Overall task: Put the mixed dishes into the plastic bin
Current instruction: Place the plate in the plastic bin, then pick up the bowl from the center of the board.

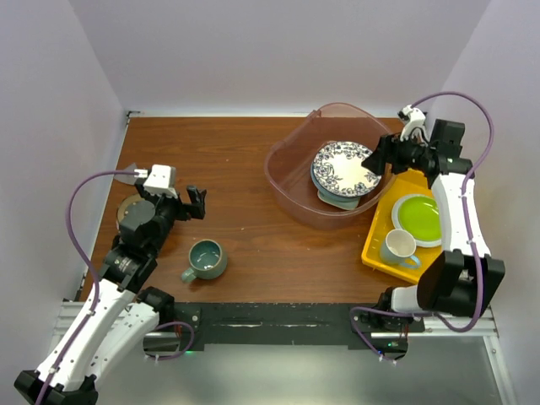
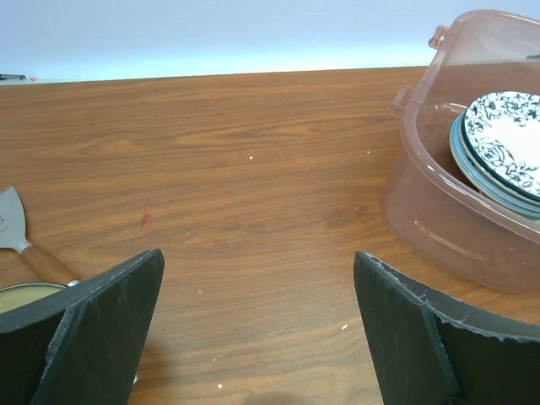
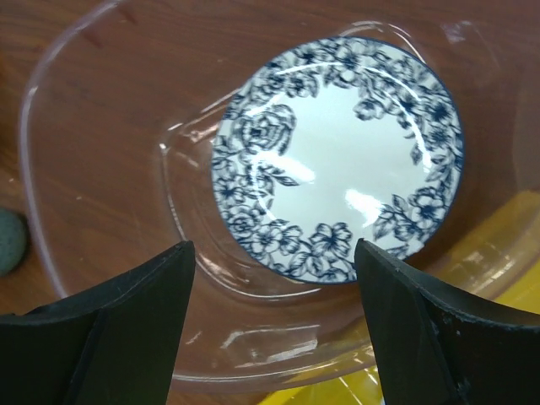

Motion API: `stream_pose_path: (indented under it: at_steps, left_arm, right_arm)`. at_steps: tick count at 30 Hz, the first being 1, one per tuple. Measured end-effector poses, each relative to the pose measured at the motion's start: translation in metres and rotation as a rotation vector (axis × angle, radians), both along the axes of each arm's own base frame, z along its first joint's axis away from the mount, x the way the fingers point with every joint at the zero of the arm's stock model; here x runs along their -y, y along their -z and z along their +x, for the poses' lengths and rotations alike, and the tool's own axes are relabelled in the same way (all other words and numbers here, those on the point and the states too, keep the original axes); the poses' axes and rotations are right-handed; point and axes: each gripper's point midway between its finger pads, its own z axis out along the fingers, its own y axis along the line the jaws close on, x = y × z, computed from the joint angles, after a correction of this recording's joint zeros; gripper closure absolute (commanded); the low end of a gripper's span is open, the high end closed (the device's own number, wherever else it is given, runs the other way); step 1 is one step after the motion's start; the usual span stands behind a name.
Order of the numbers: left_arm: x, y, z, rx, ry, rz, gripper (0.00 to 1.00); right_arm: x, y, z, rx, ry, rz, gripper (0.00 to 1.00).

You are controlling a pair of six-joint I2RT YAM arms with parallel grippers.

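Note:
The plastic bin [image 1: 287,181] stands at the back right of the table, tilted against the yellow tray. Inside it lies a stack of dishes topped by a blue-patterned plate [image 1: 344,166]; the same plate [image 3: 337,156] fills the right wrist view. My right gripper [image 1: 376,162] hovers open over the bin's right rim [image 3: 253,371], nothing between its fingers. A grey-teal mug [image 1: 207,259] stands on the table at front left. My left gripper [image 1: 197,202] is open just above and behind the mug, empty, facing the bin [image 2: 439,219] and its plates [image 2: 506,139].
A yellow tray [image 1: 375,245] at the right holds a lime-green plate [image 1: 419,218] and a white mug [image 1: 399,247]. A round dish [image 1: 128,211] with a wooden-handled scraper [image 2: 13,219] lies at the far left under my left arm. White walls enclose the table.

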Motion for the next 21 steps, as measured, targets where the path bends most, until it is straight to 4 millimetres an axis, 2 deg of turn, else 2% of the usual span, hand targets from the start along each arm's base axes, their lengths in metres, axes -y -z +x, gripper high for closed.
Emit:
stream_pose_path:
  at_steps: [5,8,11,16,21]
  left_arm:
    - [-0.001,0.005,0.001,-0.023,-0.008,0.003,0.00]
    - [-0.001,0.006,-0.001,-0.063,-0.014,0.000,0.00]
    - [-0.001,-0.001,-0.002,-0.095,-0.026,-0.013,0.00]
    - [-0.006,-0.006,-0.004,-0.169,-0.082,-0.053,0.00]
    - [-0.021,0.016,-0.007,-0.274,-0.195,-0.051,0.03]
  right_arm:
    - [-0.018,-0.016,-0.023,0.093,-0.081,0.031,0.18]
    - [-0.027,-0.015,-0.036,0.126,-0.116,0.055,0.17]
    - [-0.035,-0.009,-0.046,0.141,-0.149,0.080,0.17]
    - [-0.040,-0.003,-0.051,0.146,-0.179,0.102,0.17]
    - [-0.043,-0.006,-0.052,0.158,-0.196,0.110,0.17]
